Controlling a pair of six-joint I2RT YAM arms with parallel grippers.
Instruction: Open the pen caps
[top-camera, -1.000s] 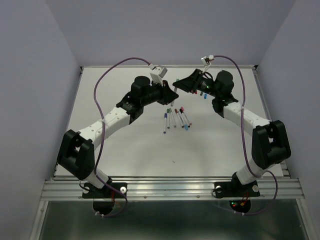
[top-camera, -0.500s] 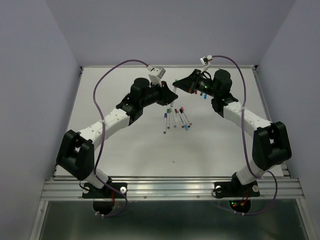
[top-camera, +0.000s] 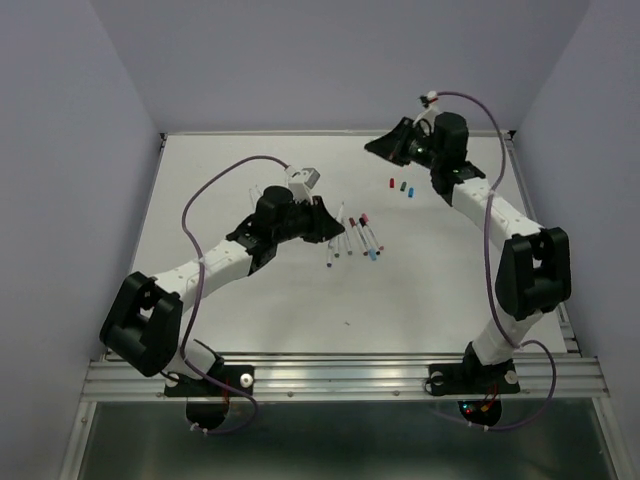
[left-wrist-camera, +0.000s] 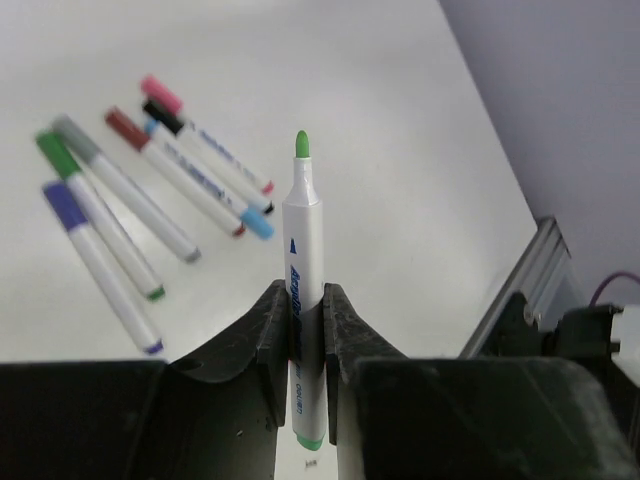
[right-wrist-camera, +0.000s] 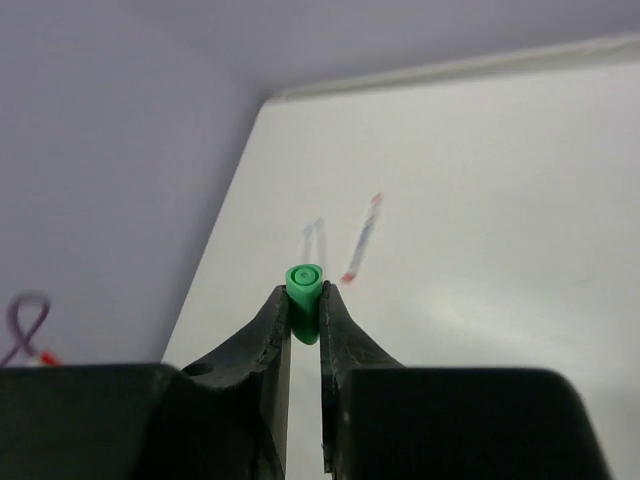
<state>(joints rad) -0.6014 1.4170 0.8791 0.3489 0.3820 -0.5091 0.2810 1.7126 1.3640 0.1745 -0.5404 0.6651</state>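
Left gripper (left-wrist-camera: 301, 305) central, right gripper (right-wrist-camera: 304, 303) far back, both pinched closed, well apart.

White arm links (top-camera: 215, 262), black joints (top-camera: 141, 322) and jaws; purple cables (top-camera: 188, 215) looping along each arm; black bases (top-camera: 215, 383).

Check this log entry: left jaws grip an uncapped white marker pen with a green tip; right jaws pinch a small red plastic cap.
One error: the small plastic cap in the right jaws is green, not red; the right wrist view shows it. The left jaws do grip the uncapped green-tipped white marker pen.
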